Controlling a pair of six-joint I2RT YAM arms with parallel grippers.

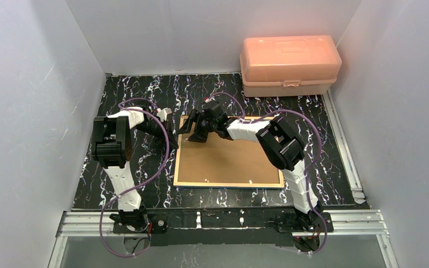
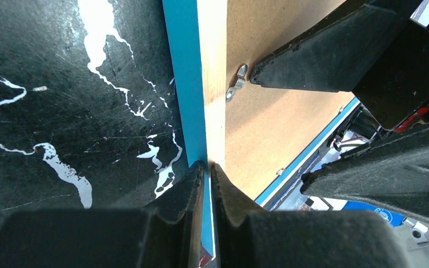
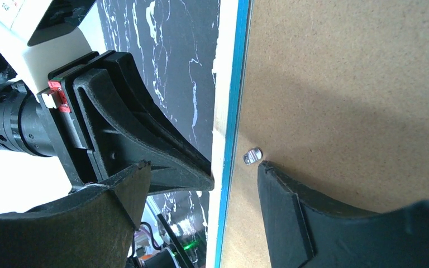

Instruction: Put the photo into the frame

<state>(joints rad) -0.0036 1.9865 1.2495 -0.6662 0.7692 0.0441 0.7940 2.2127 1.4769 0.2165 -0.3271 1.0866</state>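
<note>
Beneath brown fibreboard backing (image 1: 229, 162), the blue-edged rectangular frame (image 2: 187, 84) hides its face. Left gripper (image 2: 206, 164) rests shut against its rim; right gripper (image 3: 236, 174) gapes wide.

Built alike as left arm (image 1: 124, 177) and right arm (image 1: 297, 184): rounded white link shells between boxy black joint housings, set on black bases (image 1: 129, 219) at 6 o'clock of the top view, each trailed by a looping purple cable (image 1: 168, 146). Tipped with matte black pincers of grainy plastic, the left pincer (image 2: 206, 167) with thick fingers tapering to blunt wedge points, the right pincer (image 3: 236, 173) cut the same. On the left pincer's body, from the right wrist camera: white housing (image 3: 33, 53), small red tab (image 3: 56, 97) at 9 o'clock, ribbed black cylinder (image 3: 5, 125) behind.
</note>
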